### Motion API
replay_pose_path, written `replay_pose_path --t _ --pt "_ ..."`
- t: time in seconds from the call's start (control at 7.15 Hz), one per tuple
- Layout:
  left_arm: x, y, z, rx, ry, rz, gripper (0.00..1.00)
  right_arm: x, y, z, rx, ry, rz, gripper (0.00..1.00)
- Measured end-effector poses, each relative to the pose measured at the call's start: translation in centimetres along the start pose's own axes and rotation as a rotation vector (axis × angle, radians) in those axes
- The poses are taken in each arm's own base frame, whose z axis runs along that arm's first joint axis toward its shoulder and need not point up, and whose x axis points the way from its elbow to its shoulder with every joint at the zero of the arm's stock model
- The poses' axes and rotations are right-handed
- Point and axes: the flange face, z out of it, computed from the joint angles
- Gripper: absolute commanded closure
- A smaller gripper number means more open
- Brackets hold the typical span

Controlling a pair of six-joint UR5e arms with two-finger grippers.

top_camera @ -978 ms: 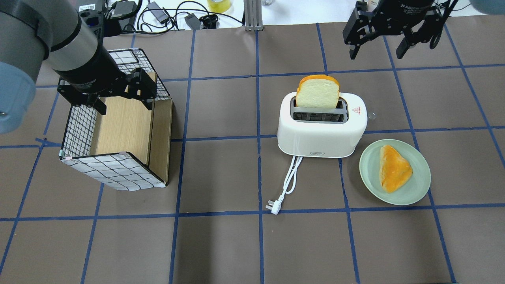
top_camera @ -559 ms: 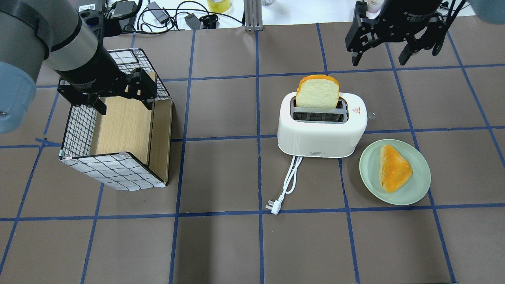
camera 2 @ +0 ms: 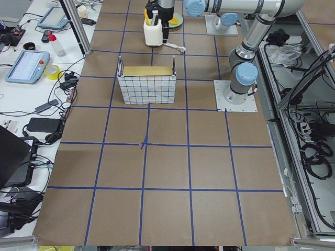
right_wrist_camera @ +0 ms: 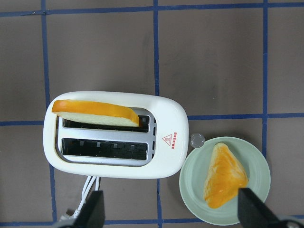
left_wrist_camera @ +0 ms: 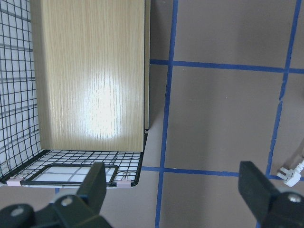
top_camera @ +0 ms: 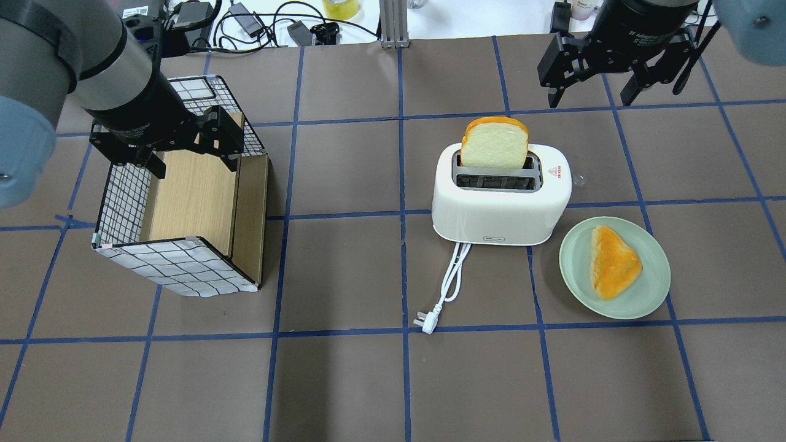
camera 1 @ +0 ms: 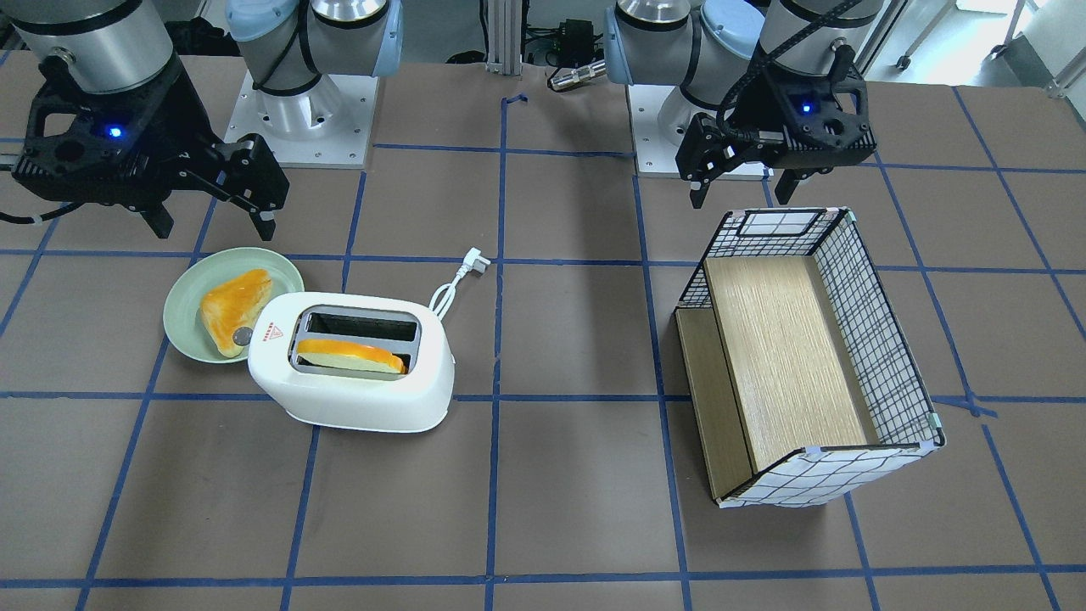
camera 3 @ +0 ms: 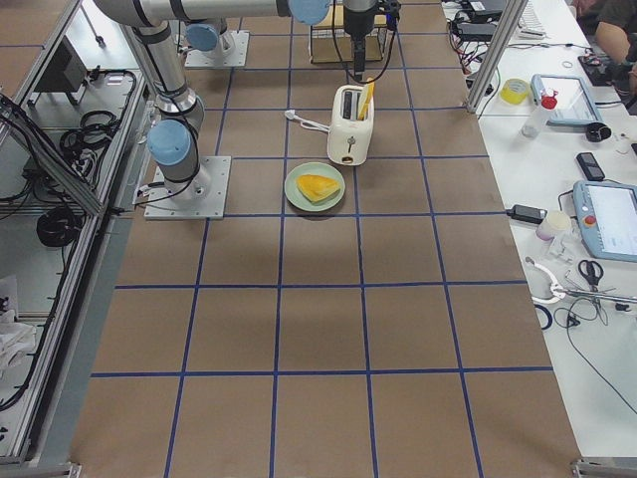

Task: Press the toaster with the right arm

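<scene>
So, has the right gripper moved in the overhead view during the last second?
Yes. The right gripper has come down the overhead view a little: its fingertips are now closer to the blue tape line beyond the toaster.

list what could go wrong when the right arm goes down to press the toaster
1. The lever knob is small; the open right end effector could straddle it or slip off.
2. The bread slice stands tall out of the toaster and may get clipped.
3. The plate sits close beside that end, so a finger might hit its rim.
</scene>
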Motion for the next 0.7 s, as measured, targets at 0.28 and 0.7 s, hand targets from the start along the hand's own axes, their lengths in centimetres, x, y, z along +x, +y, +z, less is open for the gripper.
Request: replay_pose_path --t 0.28,0.7 --pt "0.0 0.01 -0.02 0.0 0.0 0.0 0.0 0.04 0.02 -0.02 0.002 0.015 0.004 0.0" --pt "0.0 0.01 -0.02 0.001 0.0 0.0 0.0 -0.09 0.02 0.04 0.0 0.004 0.009 0.0"
